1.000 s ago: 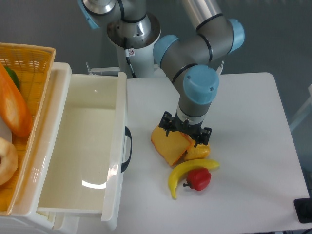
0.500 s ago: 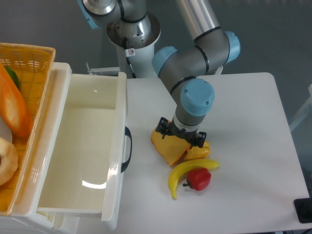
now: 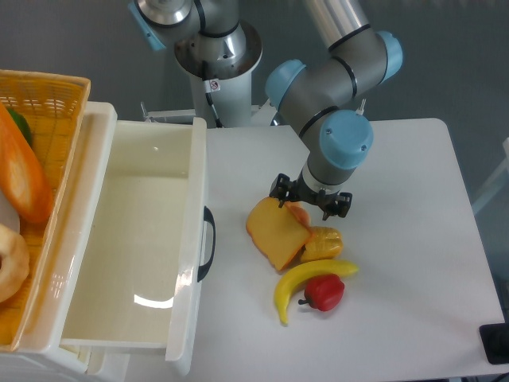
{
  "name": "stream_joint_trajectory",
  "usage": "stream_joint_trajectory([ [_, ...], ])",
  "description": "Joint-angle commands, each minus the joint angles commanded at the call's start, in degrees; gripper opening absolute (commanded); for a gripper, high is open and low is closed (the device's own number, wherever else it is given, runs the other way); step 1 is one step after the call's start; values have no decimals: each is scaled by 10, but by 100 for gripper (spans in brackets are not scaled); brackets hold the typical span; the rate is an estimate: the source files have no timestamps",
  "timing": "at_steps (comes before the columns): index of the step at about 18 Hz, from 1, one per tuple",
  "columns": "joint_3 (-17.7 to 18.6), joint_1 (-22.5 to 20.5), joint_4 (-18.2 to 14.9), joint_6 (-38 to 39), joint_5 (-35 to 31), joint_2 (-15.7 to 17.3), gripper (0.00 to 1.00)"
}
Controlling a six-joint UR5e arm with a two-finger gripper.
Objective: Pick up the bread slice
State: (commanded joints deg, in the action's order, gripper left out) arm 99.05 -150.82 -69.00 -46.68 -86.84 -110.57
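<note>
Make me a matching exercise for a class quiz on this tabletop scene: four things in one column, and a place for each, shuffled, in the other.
Things:
1. bread slice
2. banana
3. red pepper
4. basket

Places:
A. at the far left, beside the open drawer
B. tucked under the banana's curve, nearest the table's front edge
C. just below the gripper, left of the yellow pepper
D. curving below the bread slice and yellow pepper

Pairs: 1-C, 2-D, 3-B, 4-A
</note>
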Motion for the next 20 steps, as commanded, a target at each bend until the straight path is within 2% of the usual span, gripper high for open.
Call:
stream_joint_trajectory([
  [5,12,2,4,7,3,-7,100],
  [14,-6,18,4,44,27,-27,100],
  [20,-6,29,7,48,27,-36,100],
])
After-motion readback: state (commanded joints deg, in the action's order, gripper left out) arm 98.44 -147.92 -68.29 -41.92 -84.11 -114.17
